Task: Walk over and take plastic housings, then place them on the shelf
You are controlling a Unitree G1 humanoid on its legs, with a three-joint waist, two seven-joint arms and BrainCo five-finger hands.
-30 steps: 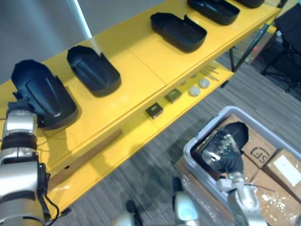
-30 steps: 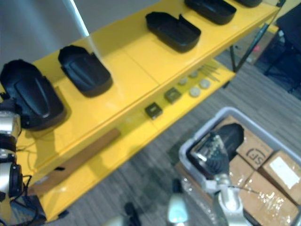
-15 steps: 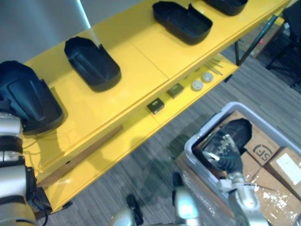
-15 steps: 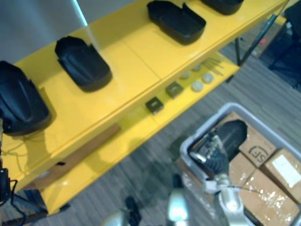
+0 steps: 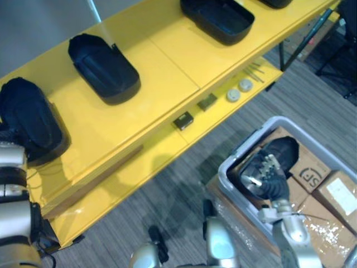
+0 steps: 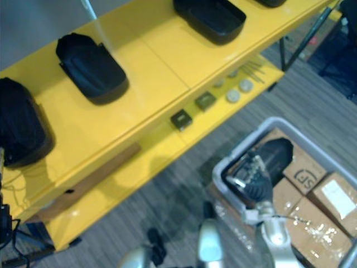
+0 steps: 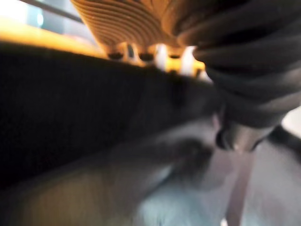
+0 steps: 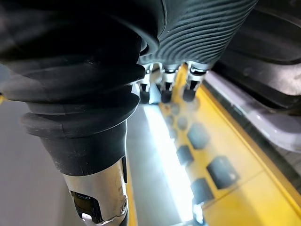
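Note:
Black plastic housings lie in a row on the yellow top shelf (image 5: 167,61): one at the far left (image 5: 28,120), one beside it (image 5: 103,67), another further along (image 5: 217,17). My left arm rises at the lower left to the near end of the leftmost housing. In the left wrist view my left hand (image 7: 127,23) is pressed against that dark shell (image 7: 70,108), which partly hides its fingers. My right hand (image 5: 265,176) hovers open, fingers straight, over a black housing (image 5: 284,153) inside the grey bin (image 5: 234,167).
The lower shelf holds two small dark boxes (image 5: 183,120), two white discs (image 5: 233,95) and a wooden strip (image 5: 92,181). Taped cardboard boxes (image 5: 340,192) fill the rest of the bin. Grey carpet lies between shelf and bin.
The whole view has shifted. My left wrist sits lower against the leftmost housing, which rests on the shelf. The right hand stays over the bin.

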